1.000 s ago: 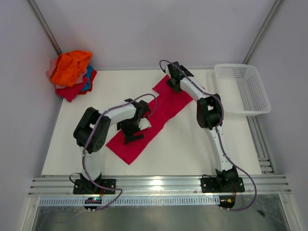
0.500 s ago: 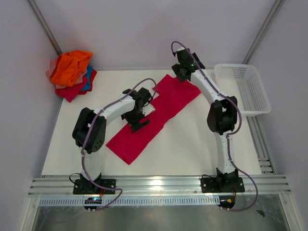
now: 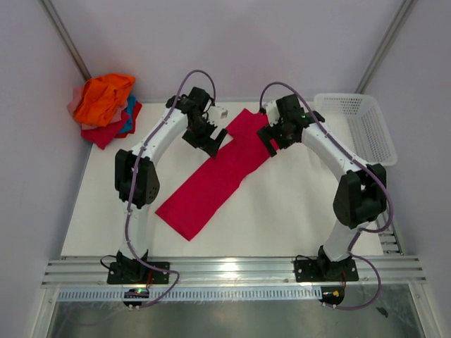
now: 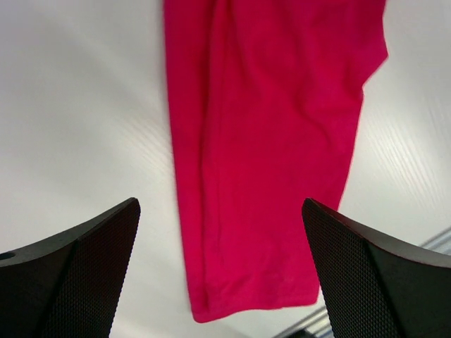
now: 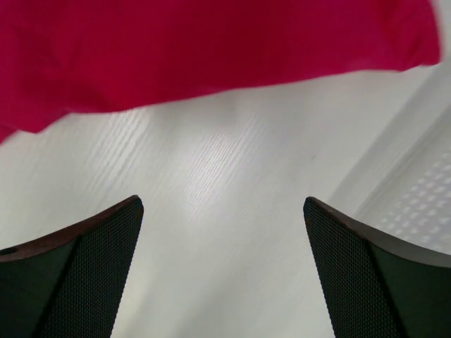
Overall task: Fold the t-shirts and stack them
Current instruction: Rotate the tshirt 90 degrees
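A crimson t-shirt [image 3: 211, 183], folded into a long strip, is being shown lying flat across the middle of the white table [image 3: 282, 211], running from about 7 o'clock up to 1 o'clock. The left gripper [image 3: 208, 141] is being held over the strip's far end, on its 11 o'clock side. Its fingers are being kept wide apart with nothing between them, and the red cloth [image 4: 268, 141] is being seen below the left gripper [image 4: 220, 204] in its wrist view. The right gripper [image 3: 271, 144] is being held at the 3 o'clock edge of that same end, over bare table just beside the cloth [image 5: 211, 49]. The right gripper [image 5: 223, 201] is likewise being kept spread and empty. A heap of other t-shirts [image 3: 106, 109], orange uppermost, is being kept in the 10 o'clock corner, well apart, and a white mesh basket [image 3: 356, 130] at 2 o'clock
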